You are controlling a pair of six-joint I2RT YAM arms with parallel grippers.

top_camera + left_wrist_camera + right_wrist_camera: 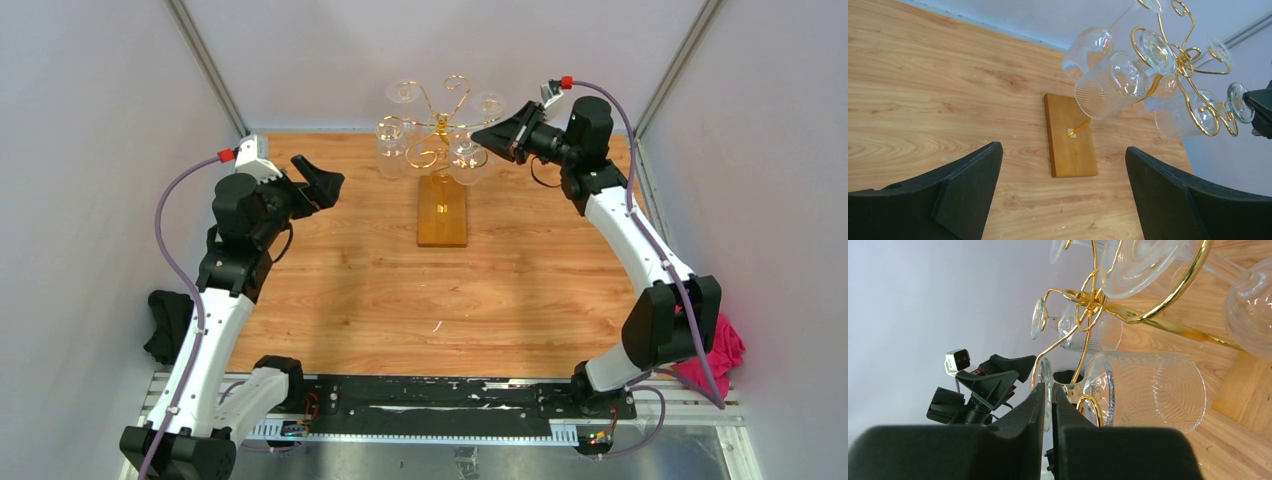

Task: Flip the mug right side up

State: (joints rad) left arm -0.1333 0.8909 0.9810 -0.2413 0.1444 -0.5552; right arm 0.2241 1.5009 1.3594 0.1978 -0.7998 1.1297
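Right wrist: clear ribbed mug (1148,390) hangs inverted on gold rack (1148,319).

Overhead view from behind; both wrist views close on shared gold rack (437,125)

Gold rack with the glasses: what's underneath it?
Its wooden base, standing on the table. The hanging glasses partly cover the base's far end; anything beneath the base is hidden.
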